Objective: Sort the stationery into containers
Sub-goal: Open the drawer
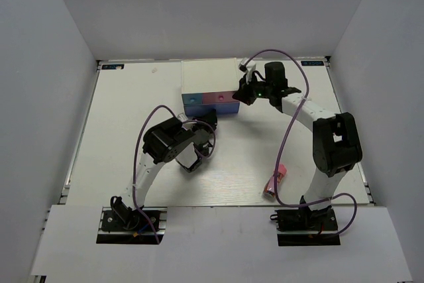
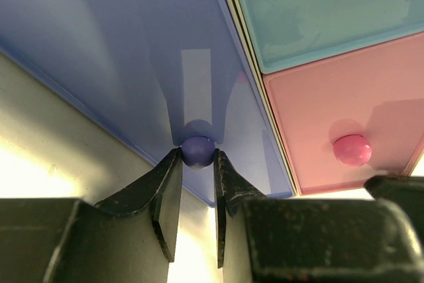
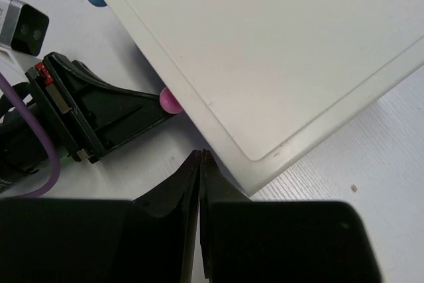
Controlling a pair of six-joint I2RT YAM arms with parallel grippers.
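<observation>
Pinching the small round periwinkle knob (image 2: 197, 151) dead ahead, left end effector (image 2: 197, 159) is clamped on it; pull likely straight back. Right end effector (image 3: 200, 158) closed, empty, beside white drawer chest (image 3: 278, 51).

left gripper (image 2: 197, 167) pinched on purple knob (image 2: 198, 150), right gripper (image 3: 200, 158) closed, arm extended forward

Periwinkle knob (image 2: 198, 151) (tube (image 1: 275, 179) seemingly pink)

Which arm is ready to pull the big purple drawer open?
Left. The left gripper is pinched on the knob of the wide drawer. The right gripper is shut on nothing, by the corner of the white chest.
</observation>
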